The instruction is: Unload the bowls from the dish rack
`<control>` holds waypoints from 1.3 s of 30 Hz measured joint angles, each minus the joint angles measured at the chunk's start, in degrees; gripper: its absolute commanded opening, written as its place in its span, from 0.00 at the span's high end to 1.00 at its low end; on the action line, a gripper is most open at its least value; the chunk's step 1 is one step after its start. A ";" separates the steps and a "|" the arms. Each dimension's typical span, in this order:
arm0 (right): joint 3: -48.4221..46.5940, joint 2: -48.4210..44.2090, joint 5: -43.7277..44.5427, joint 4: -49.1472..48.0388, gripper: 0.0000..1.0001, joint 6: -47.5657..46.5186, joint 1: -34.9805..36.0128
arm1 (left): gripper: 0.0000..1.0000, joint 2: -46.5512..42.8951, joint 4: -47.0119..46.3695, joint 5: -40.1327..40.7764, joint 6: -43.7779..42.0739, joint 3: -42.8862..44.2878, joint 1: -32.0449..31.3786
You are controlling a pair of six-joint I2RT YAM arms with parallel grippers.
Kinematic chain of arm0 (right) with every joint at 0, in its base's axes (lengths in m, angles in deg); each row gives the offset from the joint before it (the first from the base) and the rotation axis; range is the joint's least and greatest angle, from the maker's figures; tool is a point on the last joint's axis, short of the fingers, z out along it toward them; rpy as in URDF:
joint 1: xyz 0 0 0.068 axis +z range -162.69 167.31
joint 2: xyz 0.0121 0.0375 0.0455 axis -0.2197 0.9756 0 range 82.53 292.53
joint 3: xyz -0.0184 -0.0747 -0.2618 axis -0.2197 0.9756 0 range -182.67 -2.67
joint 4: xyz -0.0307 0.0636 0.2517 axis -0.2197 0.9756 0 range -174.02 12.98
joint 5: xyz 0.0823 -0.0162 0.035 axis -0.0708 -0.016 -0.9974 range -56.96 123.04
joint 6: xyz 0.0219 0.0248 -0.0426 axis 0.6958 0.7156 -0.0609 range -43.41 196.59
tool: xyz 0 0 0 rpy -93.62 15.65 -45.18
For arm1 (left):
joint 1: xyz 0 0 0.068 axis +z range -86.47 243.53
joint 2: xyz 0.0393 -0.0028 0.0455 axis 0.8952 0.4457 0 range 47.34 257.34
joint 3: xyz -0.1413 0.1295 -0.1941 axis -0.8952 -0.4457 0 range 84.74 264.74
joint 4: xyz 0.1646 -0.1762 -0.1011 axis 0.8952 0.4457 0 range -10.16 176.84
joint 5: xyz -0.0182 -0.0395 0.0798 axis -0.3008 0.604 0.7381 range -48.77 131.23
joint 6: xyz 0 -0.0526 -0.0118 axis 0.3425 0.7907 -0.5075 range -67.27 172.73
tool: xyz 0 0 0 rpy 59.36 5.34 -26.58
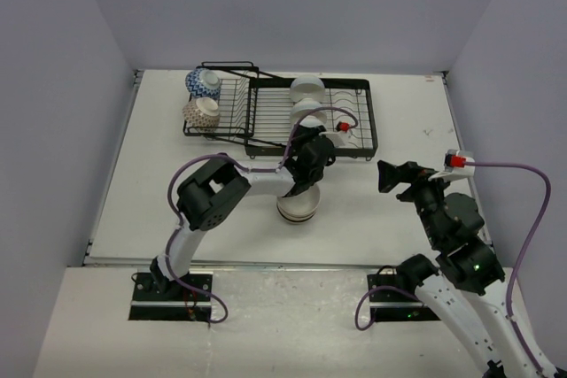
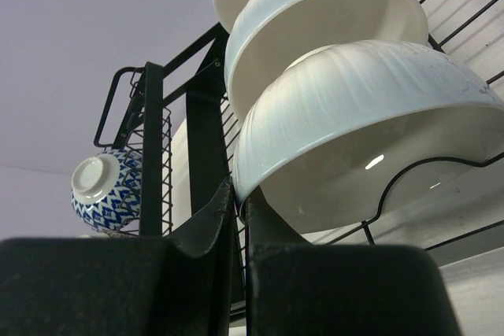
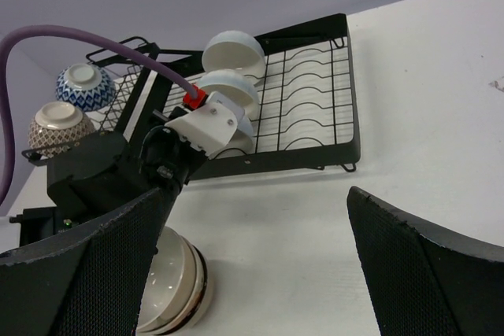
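The black wire dish rack [image 1: 370, 121] stands at the back of the table. Three plain white bowls stand on edge in its framed section [image 1: 306, 88]. My left gripper [image 1: 319, 137] reaches into the rack. In the left wrist view its jaws [image 2: 239, 194] are pinched on the rim of the nearest white bowl [image 2: 354, 108]. A blue-and-white bowl [image 1: 204, 83] and a tan patterned bowl [image 1: 201, 113] sit on the rack's smaller left section. A stack of bowls with a dark band [image 1: 299, 205] rests on the table under the left arm. My right gripper [image 1: 399, 179] is open and empty.
The right wrist view shows the rack [image 3: 350, 76], the stacked bowls [image 3: 169, 281] at lower left and bare table between its fingers [image 3: 425, 265]. A purple cable [image 1: 523, 165] loops by the right arm. Grey walls enclose the table.
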 measured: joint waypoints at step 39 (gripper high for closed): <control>1.68 0.55 -1.55 -2.47 0.01 -0.37 0.00 | 1.00 0.74 -26.53 0.79 1.14 -4.74 -0.63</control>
